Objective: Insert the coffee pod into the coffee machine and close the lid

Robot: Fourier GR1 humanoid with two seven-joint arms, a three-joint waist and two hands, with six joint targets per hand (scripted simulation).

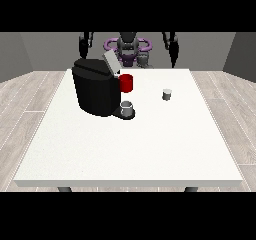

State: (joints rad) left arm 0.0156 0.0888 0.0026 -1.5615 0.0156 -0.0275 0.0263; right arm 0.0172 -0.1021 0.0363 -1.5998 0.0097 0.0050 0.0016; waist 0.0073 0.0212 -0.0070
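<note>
The black coffee machine (95,89) stands on the white table (130,144), left of the middle. Its grey lid (111,61) is tilted up, open, above a red part (126,83) at its front. A small grey cup (127,107) sits on the machine's base. The grey coffee pod (167,94) stands alone on the table to the right of the machine. Both hands are back by the robot's body beyond the far edge: the hand at the view's left (85,45) and the hand at the view's right (172,46). Neither touches anything.
The robot's torso (128,49) with a purple ring around it is behind the table's far edge. Wooden floor surrounds the table. Bare tabletop stretches from the machine and pod to the near edge.
</note>
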